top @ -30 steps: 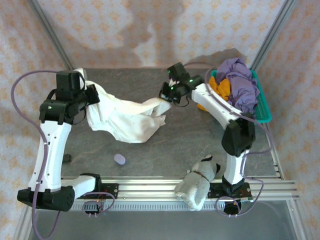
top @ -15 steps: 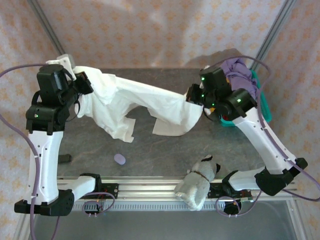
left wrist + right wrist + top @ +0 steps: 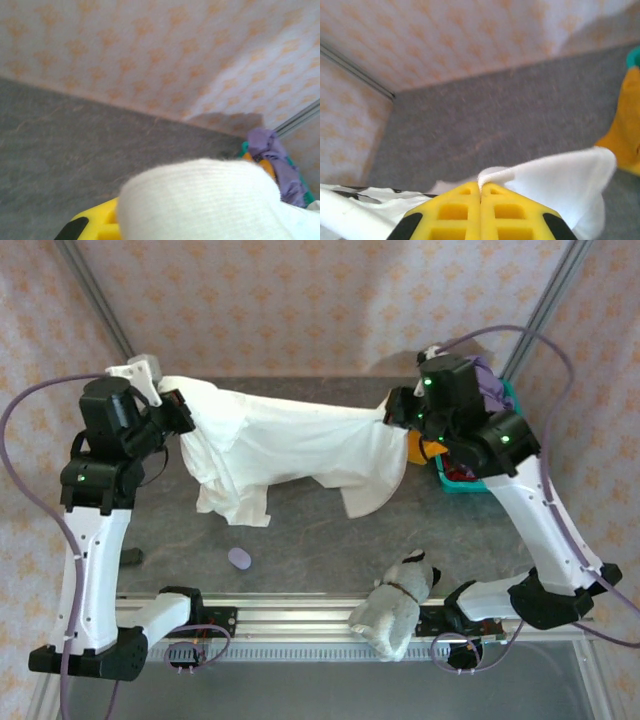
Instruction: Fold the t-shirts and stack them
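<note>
Our left gripper clamped on the cream-white t-shirt, our right gripper pinching its other end, cloth stretched between them, purple t-shirt just beside our right gripper

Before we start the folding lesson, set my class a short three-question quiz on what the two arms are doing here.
1. True or false: the cream-white cloth t-shirt is already folded.
2. The right end effector is: A open; B shut on the t-shirt; C shut on nothing.
3. Fill in: the ___ end effector holds the shirt's other end.
Key: 1 false, it hangs stretched between the arms; 2 B; 3 left, meaning the left end effector.
</note>
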Robot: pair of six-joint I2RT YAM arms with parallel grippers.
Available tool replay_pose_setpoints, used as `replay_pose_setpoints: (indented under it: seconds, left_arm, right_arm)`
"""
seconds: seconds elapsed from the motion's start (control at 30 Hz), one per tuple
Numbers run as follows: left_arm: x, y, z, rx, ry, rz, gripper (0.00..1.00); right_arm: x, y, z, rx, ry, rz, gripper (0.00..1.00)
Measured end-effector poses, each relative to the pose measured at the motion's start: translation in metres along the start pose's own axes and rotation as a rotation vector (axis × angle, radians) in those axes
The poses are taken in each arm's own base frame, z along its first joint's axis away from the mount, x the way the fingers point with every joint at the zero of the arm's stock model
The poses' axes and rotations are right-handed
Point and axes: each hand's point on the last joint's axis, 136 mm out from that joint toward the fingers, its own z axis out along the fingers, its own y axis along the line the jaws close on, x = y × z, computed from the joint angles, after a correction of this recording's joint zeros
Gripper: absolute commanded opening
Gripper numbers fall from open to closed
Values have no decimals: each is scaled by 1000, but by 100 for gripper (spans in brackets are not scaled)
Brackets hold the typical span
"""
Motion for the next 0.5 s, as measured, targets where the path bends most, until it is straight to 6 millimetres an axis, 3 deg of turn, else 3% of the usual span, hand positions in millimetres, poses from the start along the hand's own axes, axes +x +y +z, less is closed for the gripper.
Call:
replay_pose_setpoints:
  seconds: [0.13, 0.23, 0.33, 0.47, 0.5]
  left_arm:
    - [-20, -17, -9, 60, -54, 29, 7]
    - [-15, -14, 4, 59, -26, 37, 7]
    - [4, 0, 30, 29, 46, 40, 7]
    - [70, 42, 85, -53, 254, 20, 9]
    - [89, 53, 96, -75, 309, 10, 22]
  right_arm:
    - [-18, 3, -26, -28, -70, -4, 0]
    - [-8, -4, -20, -4, -50, -8, 0]
    - [25, -21, 10, 65, 38, -15, 0]
    - [100, -56, 78, 208, 246, -38, 0]
    - [118, -64, 94, 239, 298, -44, 0]
